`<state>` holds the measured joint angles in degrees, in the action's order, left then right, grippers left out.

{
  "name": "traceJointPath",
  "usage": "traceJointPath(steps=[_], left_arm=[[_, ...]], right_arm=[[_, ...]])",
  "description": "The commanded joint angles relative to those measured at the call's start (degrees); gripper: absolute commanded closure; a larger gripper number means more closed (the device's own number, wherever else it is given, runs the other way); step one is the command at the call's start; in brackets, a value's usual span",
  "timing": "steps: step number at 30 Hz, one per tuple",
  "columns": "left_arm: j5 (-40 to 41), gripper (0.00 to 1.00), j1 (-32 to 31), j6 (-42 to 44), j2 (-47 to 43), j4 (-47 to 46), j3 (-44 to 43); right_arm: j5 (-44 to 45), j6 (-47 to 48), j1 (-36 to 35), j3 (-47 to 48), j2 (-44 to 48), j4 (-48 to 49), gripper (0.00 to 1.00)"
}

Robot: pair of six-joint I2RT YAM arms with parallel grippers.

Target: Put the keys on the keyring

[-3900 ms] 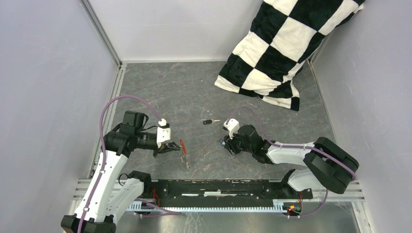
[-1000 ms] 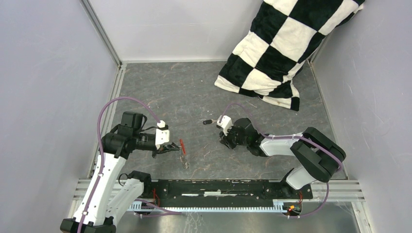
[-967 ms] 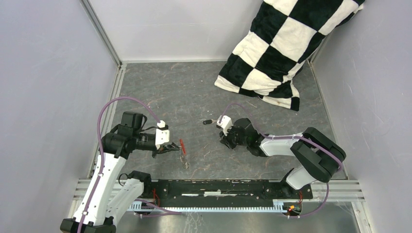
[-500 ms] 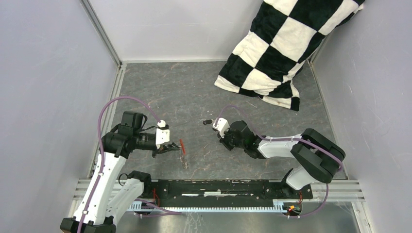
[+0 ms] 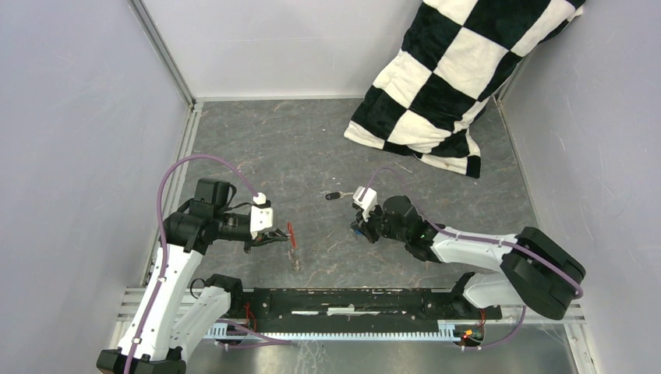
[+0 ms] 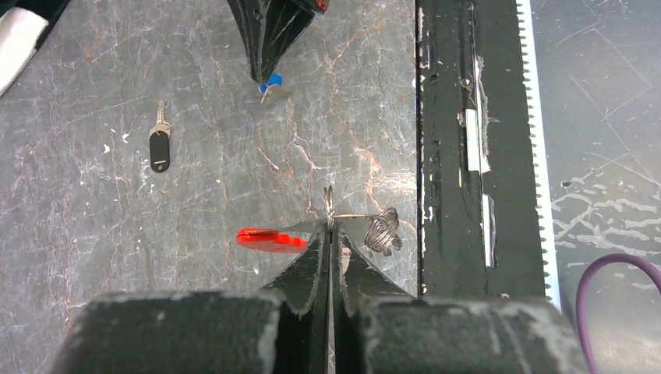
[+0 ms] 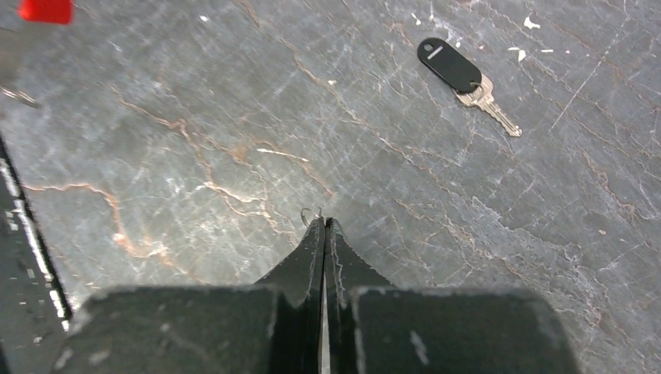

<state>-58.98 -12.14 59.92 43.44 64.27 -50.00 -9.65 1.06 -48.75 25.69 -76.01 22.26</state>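
On the grey marbled surface, the left end effector, pinching the keyring crosswise beside its red tag, faced the right end effector, clamped on the blue key straight ahead, while the black key lay flat nearby.

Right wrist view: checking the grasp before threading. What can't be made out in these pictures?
Blue key: right wrist view, hidden by the shut right fingers.
Red tag: right wrist view, cut off by the top-left corner.
Keyring: top view, too small to see its gap.
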Motion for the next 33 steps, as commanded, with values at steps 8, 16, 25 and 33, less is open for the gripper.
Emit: traceJointPath(steps=[8,16,25,33], left_arm=[[-5.79,0.98,-0.24,1.76,0.52,-0.05,-1.86],[-9.39,0.98,-0.25,2.23,1.63,0.01,-3.61],[-8.50,0.98,-0.25,9.45,-1.59,-0.21,-4.22],[-7.86,0.98,-0.25,19.97,-5.15,-0.09,-4.96]], right_arm=[[-10.75,-8.12,-0.53,1.96,11.38,3.36,1.00],[-9.97,-3.58,-8.09,14.69,11.72,-7.98,1.00],[-9.51,-2.01,-10.76,26.03,10.41,-20.93,1.00],[-9.93,-0.77,-12.23,32.37,9.77,-28.53,1.00]])
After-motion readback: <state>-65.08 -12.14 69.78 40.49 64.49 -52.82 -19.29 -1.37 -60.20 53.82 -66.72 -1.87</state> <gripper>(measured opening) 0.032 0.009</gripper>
